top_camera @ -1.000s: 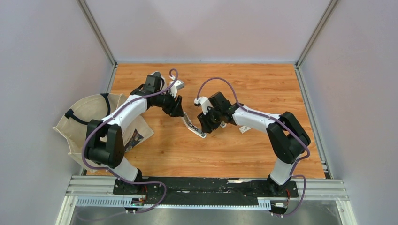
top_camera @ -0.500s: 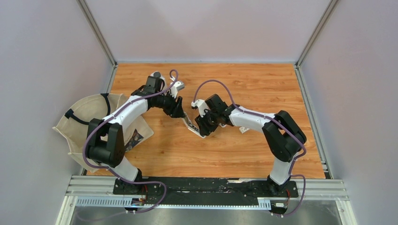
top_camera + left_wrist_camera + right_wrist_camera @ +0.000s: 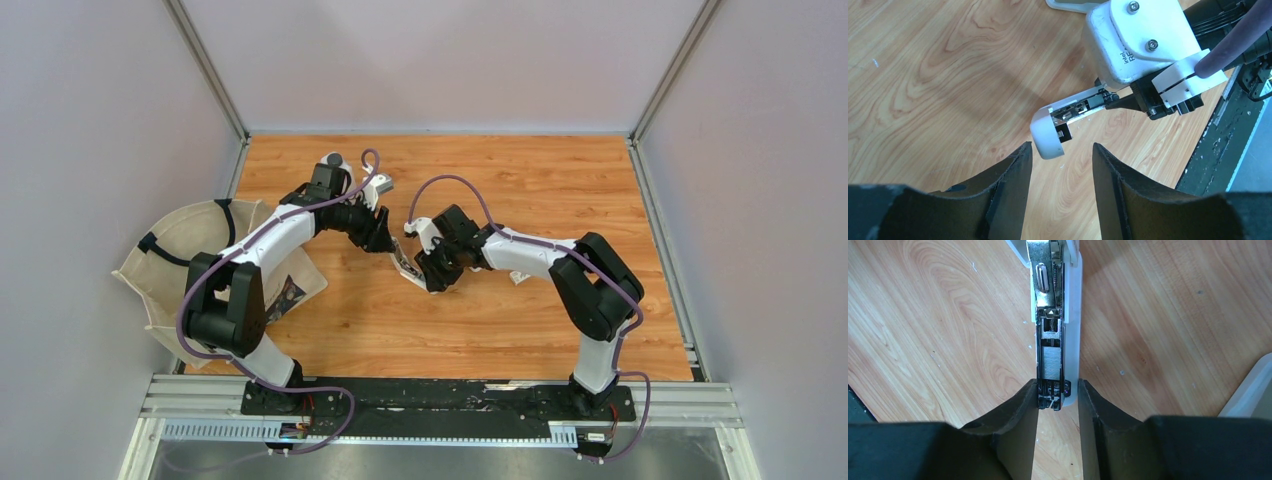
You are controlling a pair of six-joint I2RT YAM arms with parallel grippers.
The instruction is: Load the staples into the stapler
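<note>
You've a cloth bag, a wooden top and plain walls around the work.
At the left of the top view you'll find a cream tote bag (image 3: 170, 285) lying flat, overlapping the left edge of the wooden tabletop (image 3: 600, 200); its dark straps (image 3: 160, 250) show on its upper part; a dark printed patch (image 3: 285, 293) sits at its lower right corner; pale grey walls (image 3: 440, 60) close three sides; a metal rail (image 3: 680, 405) crosses the bottom.

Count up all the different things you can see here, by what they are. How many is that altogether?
Robot arms: 2
Stapler: 1
Cloth bag: 1
Small white pieces by the right arm: 2
Total: 6
</note>
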